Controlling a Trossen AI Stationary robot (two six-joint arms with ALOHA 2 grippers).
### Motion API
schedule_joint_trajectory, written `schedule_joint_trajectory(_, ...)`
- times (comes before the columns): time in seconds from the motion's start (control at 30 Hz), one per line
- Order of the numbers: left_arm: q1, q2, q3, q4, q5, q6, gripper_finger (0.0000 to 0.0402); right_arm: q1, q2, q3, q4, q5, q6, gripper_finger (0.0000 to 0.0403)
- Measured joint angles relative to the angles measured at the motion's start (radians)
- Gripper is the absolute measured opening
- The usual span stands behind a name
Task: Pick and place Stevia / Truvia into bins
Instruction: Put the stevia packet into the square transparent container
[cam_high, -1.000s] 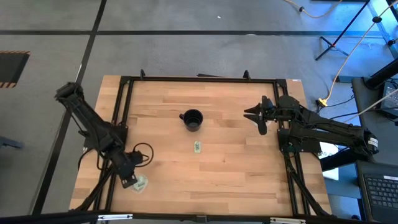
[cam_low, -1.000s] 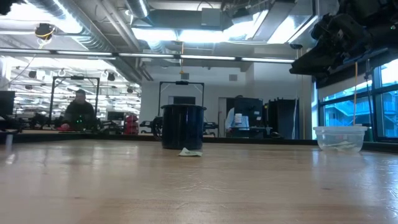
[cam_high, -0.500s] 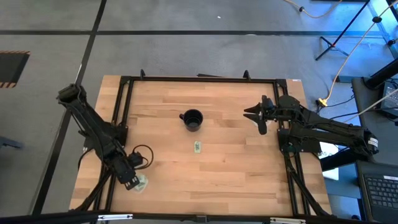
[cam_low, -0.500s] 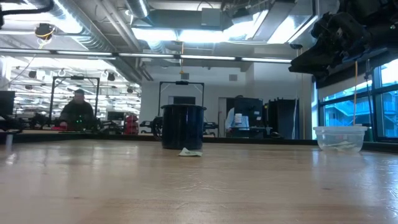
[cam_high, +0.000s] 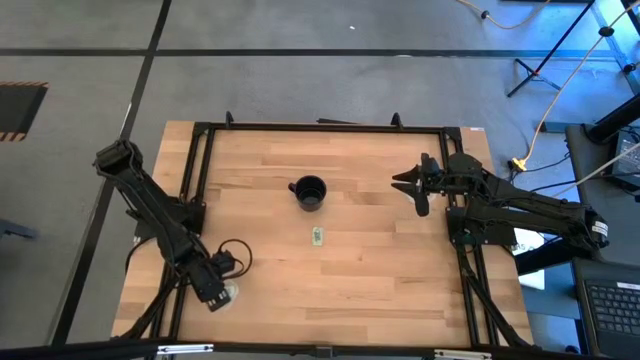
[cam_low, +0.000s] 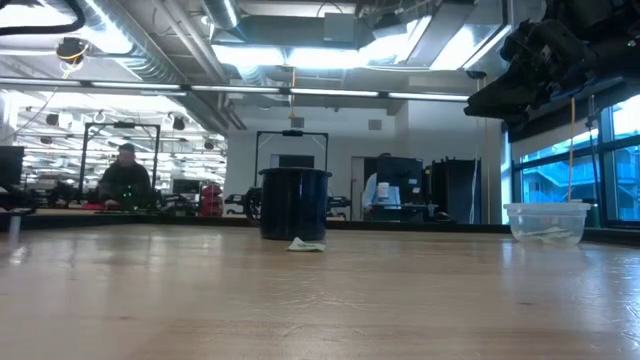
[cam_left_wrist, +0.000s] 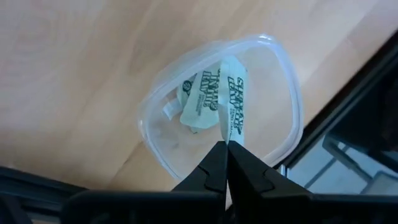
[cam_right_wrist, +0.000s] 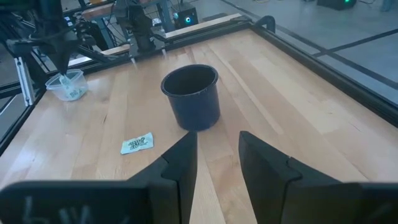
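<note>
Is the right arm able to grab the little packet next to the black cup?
Probably yes. The packet lies flat on bare wood in front of the cup, apart from it. The right gripper hangs above the table, jaws open, with nothing between.

Overhead, table-level and right wrist views share the cup (cam_high: 309, 192).
</note>
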Motion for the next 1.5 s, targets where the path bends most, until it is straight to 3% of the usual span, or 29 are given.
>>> schedule_joint_trajectory(0.43, 0.002, 0.003, 0.0, 0.011, -0.033, -0.057, 0.0008, 0.0, 0.0, 0.0, -0.002, 0.0, 0.002, 0.0122)
schedule_joint_trajectory(0.87, 0.002, 0.003, 0.0, 0.01, -0.045, -0.015, 0.0083, 0.0, 0.0, 0.0, -0.003, 0.0, 0.001, 0.0122)
schedule_joint_trajectory(1.33, 0.045, -0.125, 0.0, 0.01, -0.041, 0.003, 0.0059, 0.0, 0.0, 0.0, -0.002, 0.0, 0.0, 0.0122)
schedule_joint_trajectory(1.5, 0.073, -0.202, 0.0, 0.01, -0.146, 0.057, 0.0059, 0.0, 0.0, 0.0, 0.007, 0.0, -0.005, 0.0122)
